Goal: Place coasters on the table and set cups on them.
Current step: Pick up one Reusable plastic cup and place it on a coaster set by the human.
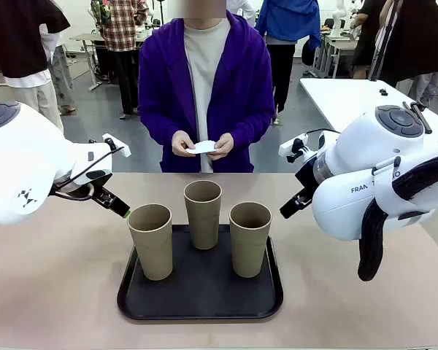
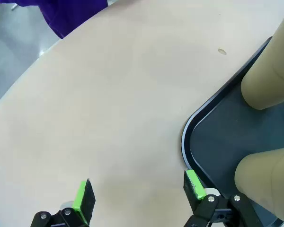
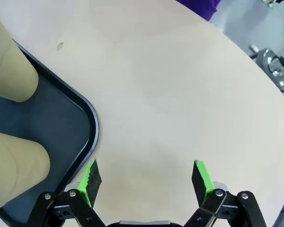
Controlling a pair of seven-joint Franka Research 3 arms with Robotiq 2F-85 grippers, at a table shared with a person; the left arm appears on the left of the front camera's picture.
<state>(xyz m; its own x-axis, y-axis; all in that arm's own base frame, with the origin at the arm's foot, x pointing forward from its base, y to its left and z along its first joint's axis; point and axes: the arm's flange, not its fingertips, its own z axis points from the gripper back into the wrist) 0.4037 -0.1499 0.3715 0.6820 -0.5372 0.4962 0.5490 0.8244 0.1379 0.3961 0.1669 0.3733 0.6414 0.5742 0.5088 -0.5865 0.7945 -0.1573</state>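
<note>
Three tall tan cups stand on a black tray (image 1: pixel 201 313) on the beige table (image 1: pixel 51 292): one at the left (image 1: pixel 150 240), one at the back middle (image 1: pixel 203 214), one at the right (image 1: pixel 250 237). Across the table the person holds white coasters (image 1: pixel 203 146) in both hands at waist height. My left gripper (image 1: pixel 117 204) hovers open just left of the tray. In the left wrist view its open jaws (image 2: pixel 138 191) hang over bare table beside the tray corner (image 2: pixel 187 137), with two cups (image 2: pixel 270 80) (image 2: pixel 267 177) at the right. My right gripper (image 1: pixel 288 209) is open right of the tray. In the right wrist view its jaws (image 3: pixel 146 177) are empty over the table.
The right wrist view has the tray's rim (image 3: pixel 92 127) and two cups (image 3: pixel 9 66) (image 3: pixel 14 165) at the left. A small mark (image 3: pixel 60 46) lies on the tabletop. A white table (image 1: pixel 350 95) stands behind at the right. Other people stand in the background.
</note>
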